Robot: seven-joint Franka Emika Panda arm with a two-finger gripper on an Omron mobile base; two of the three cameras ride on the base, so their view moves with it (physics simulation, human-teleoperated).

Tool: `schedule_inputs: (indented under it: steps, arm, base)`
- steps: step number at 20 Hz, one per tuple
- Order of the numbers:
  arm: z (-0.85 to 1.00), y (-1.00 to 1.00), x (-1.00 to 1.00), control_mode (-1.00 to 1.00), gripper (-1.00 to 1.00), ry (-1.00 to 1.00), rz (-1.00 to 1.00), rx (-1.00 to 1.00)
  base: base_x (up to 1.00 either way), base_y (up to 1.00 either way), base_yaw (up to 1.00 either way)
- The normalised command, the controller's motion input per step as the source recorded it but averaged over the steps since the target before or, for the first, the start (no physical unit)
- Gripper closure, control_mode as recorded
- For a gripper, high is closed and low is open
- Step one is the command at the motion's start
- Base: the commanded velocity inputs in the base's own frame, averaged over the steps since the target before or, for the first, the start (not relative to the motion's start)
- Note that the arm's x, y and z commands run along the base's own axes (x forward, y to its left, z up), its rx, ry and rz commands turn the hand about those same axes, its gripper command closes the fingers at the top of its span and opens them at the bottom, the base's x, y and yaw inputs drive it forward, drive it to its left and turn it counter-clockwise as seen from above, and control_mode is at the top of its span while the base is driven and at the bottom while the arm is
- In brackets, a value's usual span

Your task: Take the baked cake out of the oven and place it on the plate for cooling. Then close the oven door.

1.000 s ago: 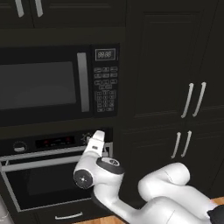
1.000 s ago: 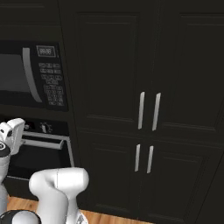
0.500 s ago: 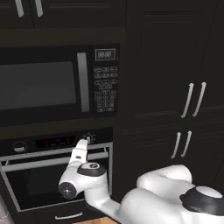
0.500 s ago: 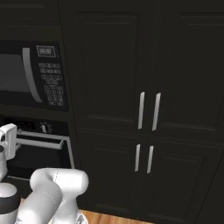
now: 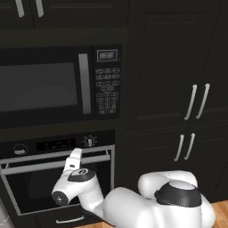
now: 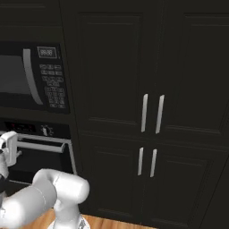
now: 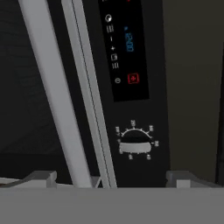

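the oven door (image 5: 53, 189) is shut just ahead of the gripper (image 7: 111, 177), whose jaws stand wide with nothing between them, the silver bar handle (image 7: 54, 94) crossing between the fingertips. closing off-centre could slip off the bar or bump the knob (image 7: 135, 143) beside it. the baked cake is hidden inside the oven (image 5: 58, 178).

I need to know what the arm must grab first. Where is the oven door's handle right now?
The silver bar handle runs across the top of the closed oven door, just under the control strip and below the microwave, at lower left of the left base view.
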Motion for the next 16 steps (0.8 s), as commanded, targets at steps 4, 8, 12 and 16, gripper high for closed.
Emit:
schedule_inputs:
  steps: [4,8,12,16]
  arm:
    - [-0.33,0.02,0.36,-1.0,-1.0,-0.03,0.0,0.0]
    - [-0.32,0.0,0.39,-1.0,-1.0,0.0,0.0,0.0]
    - [-0.31,0.05,0.43,-1.0,-1.0,0.0,0.0,-0.03]
    - [-0.34,0.14,0.35,-1.0,-1.0,0.0,0.0,-0.06]
  base:
    - [0.0,0.0,0.0]
    - [0.0,0.0,0.0]
    - [0.0,0.0,0.0]
    - [0.0,0.0,0.0]
